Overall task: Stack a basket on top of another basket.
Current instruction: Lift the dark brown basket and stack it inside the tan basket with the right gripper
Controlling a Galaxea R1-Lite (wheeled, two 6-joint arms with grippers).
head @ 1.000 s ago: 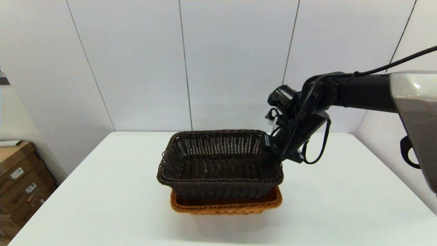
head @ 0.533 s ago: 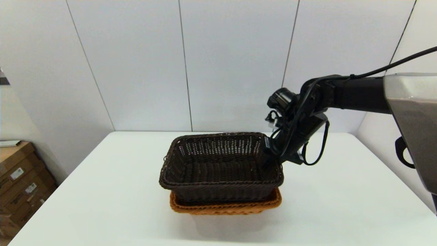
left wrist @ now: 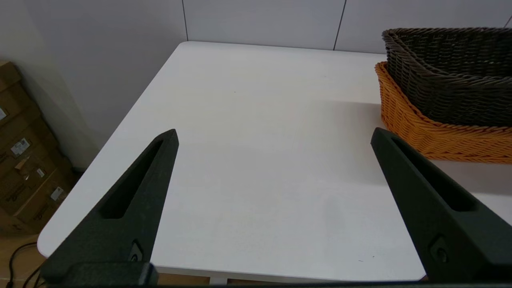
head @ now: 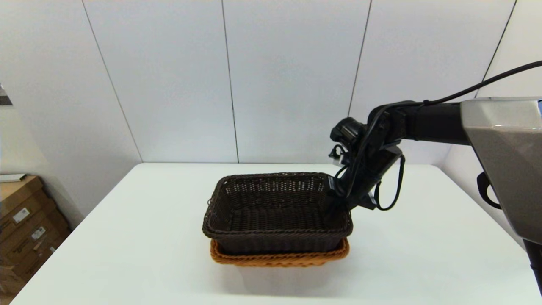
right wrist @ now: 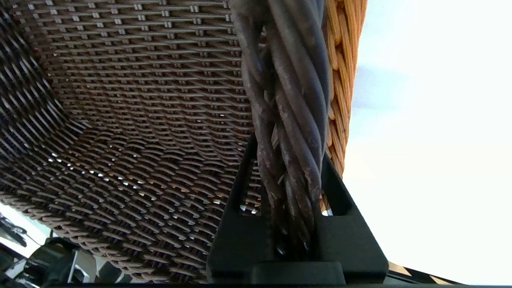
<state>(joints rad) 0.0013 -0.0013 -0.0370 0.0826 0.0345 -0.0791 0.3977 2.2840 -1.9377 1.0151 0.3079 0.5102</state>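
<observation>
Both the dark basket [head: 277, 214] and orange basket [head: 279, 257] are rough woven wicker; the table [head: 127, 237] is smooth matt white.

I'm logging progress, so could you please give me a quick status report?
Right hand shut on dark basket rim. Dark basket nested in orange basket, not released. Left hand open, beside the stack. Nothing in the way.

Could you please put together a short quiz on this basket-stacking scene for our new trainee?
1. True or false: the right gripper is shut on the dark basket rim.
2. Which basket lies underneath: A) orange basket, B) the dark one?
3. The left gripper hangs open over the bare white ____.

Key: 1 true; 2 A; 3 table.
</observation>
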